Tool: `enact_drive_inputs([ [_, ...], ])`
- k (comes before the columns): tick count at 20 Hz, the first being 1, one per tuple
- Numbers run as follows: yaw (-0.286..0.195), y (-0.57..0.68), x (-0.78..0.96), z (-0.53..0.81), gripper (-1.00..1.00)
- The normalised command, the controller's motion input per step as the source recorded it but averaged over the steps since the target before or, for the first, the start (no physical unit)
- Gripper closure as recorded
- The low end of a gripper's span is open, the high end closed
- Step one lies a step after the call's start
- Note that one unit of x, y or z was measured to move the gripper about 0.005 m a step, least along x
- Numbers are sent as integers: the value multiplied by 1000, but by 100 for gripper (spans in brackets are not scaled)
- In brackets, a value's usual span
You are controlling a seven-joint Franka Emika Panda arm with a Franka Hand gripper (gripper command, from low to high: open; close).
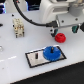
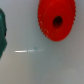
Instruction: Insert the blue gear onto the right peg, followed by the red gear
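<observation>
No legible text, label, brand, number or sign is found in either view. In the exterior view, the blue gear [image 1: 51, 52], the red gear [image 1: 60, 38] and the base plate [image 1: 35, 58] are seen as plain surfaces with no markings resolved. A small cream and dark object [image 1: 18, 28] at the exterior view's left is too blurred for any lettering to be made out. In the wrist view, only the red gear [image 2: 56, 21], a dark green object at the left edge and a bare pale tabletop [image 2: 45, 65] with a faint pale streak are recorded; nothing readable is noted there.
</observation>
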Motion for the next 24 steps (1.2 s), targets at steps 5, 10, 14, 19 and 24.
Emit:
enact_drive_inputs([
  [5, 0, -14, -94, -363, -100],
  [10, 0, -76, -192, -329, 100],
  [14, 0, -6, -266, -160, 100],
  [19, 0, -4, -174, -39, 100],
  [24, 0, 14, -108, 12, 100],
])
